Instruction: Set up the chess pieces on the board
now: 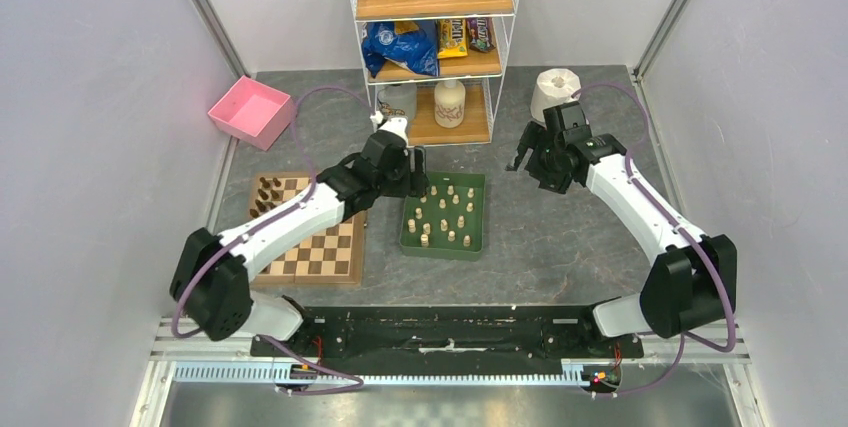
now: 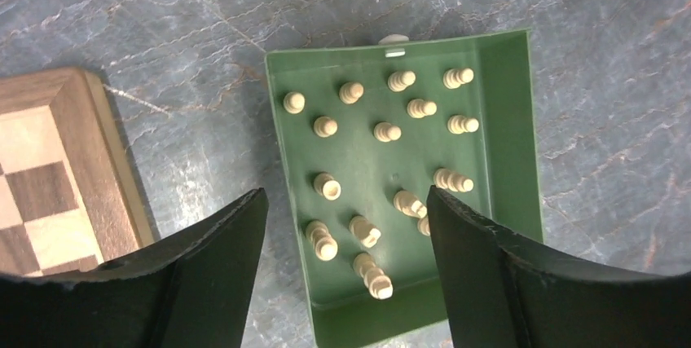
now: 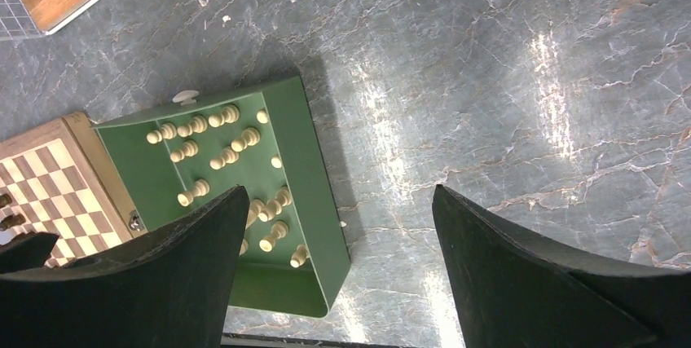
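Note:
The board (image 1: 325,247) lies left of centre, with several dark brown chess pieces (image 1: 268,192) standing on its far left corner. Several pale cream pieces (image 1: 445,215) stand in a green tray (image 1: 445,250) just right of the board. My left gripper (image 1: 418,175) is open and empty, hovering above the tray's far left part. In the left wrist view the gripper (image 2: 346,197) frames the cream pieces (image 2: 364,231), the tray (image 2: 509,120) and the board's corner (image 2: 49,169). My right gripper (image 1: 522,159) is open and empty, high over bare table right of the tray (image 3: 305,160).
A pink bin (image 1: 250,112) sits at the far left. A wire shelf (image 1: 435,37) with snacks and bottles stands at the back centre. A white roll (image 1: 555,92) stands behind the right gripper. White walls close both sides.

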Available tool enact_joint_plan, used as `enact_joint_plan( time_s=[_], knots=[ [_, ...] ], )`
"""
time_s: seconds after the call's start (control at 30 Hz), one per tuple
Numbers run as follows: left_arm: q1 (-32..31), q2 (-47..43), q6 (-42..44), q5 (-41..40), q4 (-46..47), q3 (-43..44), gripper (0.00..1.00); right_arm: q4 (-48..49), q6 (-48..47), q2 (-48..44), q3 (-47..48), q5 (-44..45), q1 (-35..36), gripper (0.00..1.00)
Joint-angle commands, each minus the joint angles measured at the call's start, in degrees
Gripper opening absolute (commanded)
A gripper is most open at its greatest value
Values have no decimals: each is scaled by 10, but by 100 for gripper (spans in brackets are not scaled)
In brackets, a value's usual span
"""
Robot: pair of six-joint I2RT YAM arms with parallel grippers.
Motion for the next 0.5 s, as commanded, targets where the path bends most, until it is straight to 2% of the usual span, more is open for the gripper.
enact_joint_plan(
  time_s=[0.0,0.1,0.47],
  knots=[
    [-16,64,-9,-35,-4,62,74,3,-7,8,22,0,-4,91],
    [-18,109,-2,-29,-20,103,64,4,-9,11,25,-6,-5,90],
    [-32,235,17,11,-58,206,56,4,-13,12,24,-7,-8,89]
  ],
)
